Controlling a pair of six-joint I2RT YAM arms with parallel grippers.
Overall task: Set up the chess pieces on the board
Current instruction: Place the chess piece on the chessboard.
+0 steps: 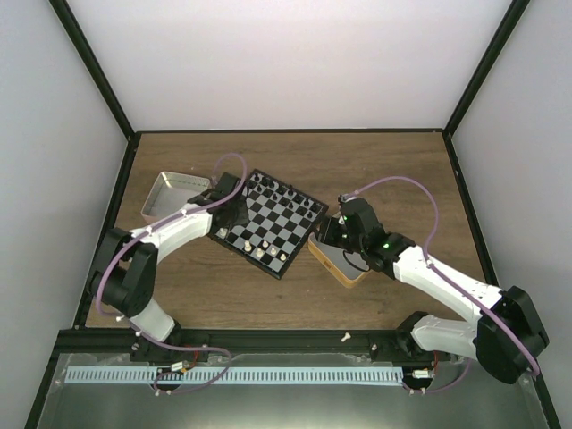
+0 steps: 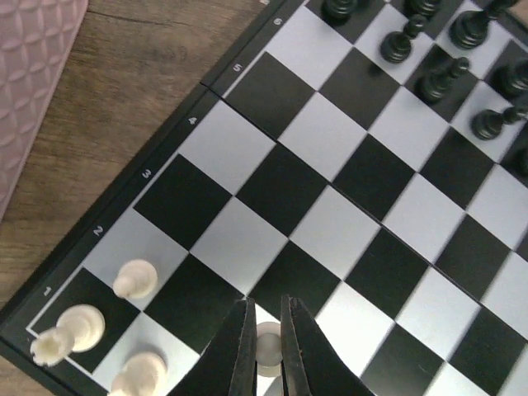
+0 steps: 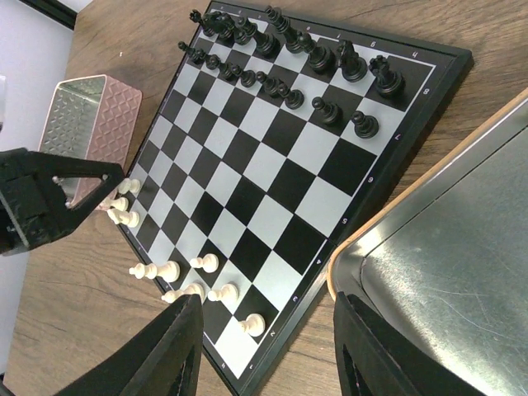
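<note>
Left gripper (image 2: pixel 266 338): we see it closed on a cream pawn (image 2: pixel 268 346), which stands upright between its jaws.
Right gripper (image 3: pixel 268 351): partly open, empty, farther off.
Chess pieces (image 2: pixel 136 279): clustered at a corner of the board (image 2: pixel 330 231), just beside the pawn.
Table (image 1: pixel 375 161): wood; open squares lie ahead.

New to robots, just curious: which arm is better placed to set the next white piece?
Left, likely: the left gripper is over the board with a white pawn between its fingers; the right gripper is open and empty.
</note>
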